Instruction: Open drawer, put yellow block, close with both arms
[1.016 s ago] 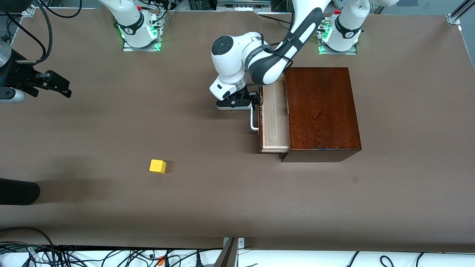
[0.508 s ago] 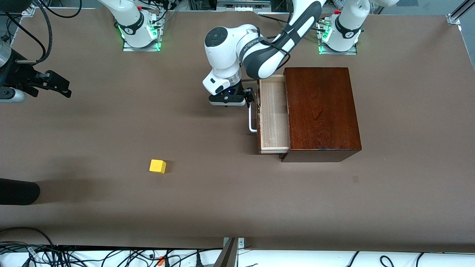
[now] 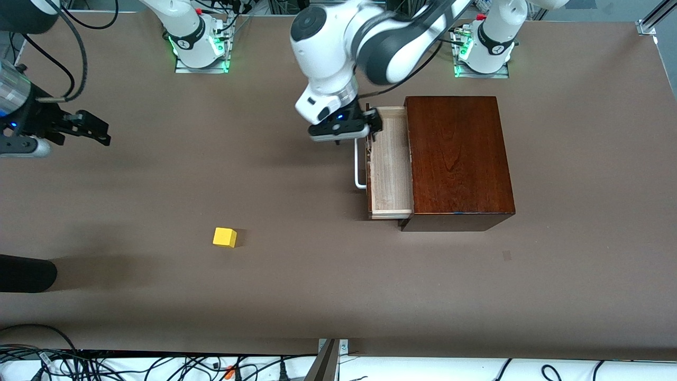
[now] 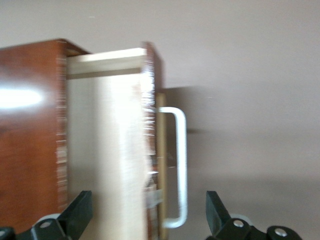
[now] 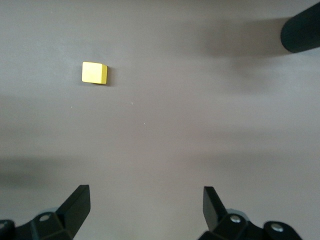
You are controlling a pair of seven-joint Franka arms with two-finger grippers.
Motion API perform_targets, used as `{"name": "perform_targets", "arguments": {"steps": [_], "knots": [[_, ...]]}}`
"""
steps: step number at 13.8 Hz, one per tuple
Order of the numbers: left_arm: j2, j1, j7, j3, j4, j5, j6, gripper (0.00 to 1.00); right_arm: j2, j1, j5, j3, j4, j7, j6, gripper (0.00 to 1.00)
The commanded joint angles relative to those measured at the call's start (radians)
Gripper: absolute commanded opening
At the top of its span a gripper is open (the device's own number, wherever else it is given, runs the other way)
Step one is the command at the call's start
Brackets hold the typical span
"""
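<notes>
The drawer (image 3: 390, 161) stands part way out of the mahogany box (image 3: 459, 159), its pale wood tray showing and its white bar handle (image 3: 360, 168) facing the right arm's end of the surface (image 3: 296, 286). Nothing lies in the part of the tray that shows.

The left pincer (image 3: 365, 132) hangs over the drawer's front edge, at the end of the handle that lies farther from the front camera. From its wrist view its fingers (image 4: 80, 212) stand wide apart, one over the tray and the other over the bare surface past the handle, and they touch nothing.

The yellow block (image 3: 225, 237) sits on the bare surface, well apart from the box, nearer to the front camera than the drawer and toward the right arm's end. It lies flat and untouched.

The right pincer (image 3: 90, 132) is up over the surface at the right arm's end, well apart from the block. Its fingers (image 5: 75, 205) are spread wide and hold nothing; in its wrist view the block (image 5: 94, 73) shows on the brown top ahead of them. A dark rounded object (image 3: 26, 272) pokes in at the edge of the surface, near the block's row.
</notes>
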Motion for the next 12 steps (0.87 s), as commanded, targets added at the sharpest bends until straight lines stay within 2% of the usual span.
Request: {"name": "perform_targets", "arguments": {"steps": [1, 3, 6, 9, 10, 12], "knots": [[-0.074, 0.086, 0.036, -0.003, -0.007, -0.073, -0.098, 1.00, 0.041, 0.039, 0.005, -0.001, 0.016, 0.011, 0.019, 1.00], [-0.118, 0.156, 0.124, 0.000, -0.007, -0.109, -0.164, 1.00, 0.078, 0.080, 0.010, -0.001, 0.016, 0.070, 0.049, 1.00], [-0.170, 0.314, 0.363, -0.002, -0.007, -0.147, -0.275, 1.00, 0.115, 0.142, 0.028, 0.001, 0.016, 0.173, 0.091, 1.00], [-0.215, 0.488, 0.572, -0.002, -0.008, -0.237, -0.310, 1.00, 0.179, 0.171, 0.033, 0.001, 0.019, 0.186, 0.181, 1.00], [-0.218, 0.529, 0.608, 0.001, -0.007, -0.260, -0.316, 1.00, 0.225, 0.172, 0.039, 0.001, 0.046, 0.175, 0.222, 1.00], [-0.253, 0.580, 0.674, 0.016, -0.040, -0.300, -0.316, 1.00, 0.342, 0.185, 0.060, 0.001, 0.193, 0.192, 0.192, 1.00]]}}
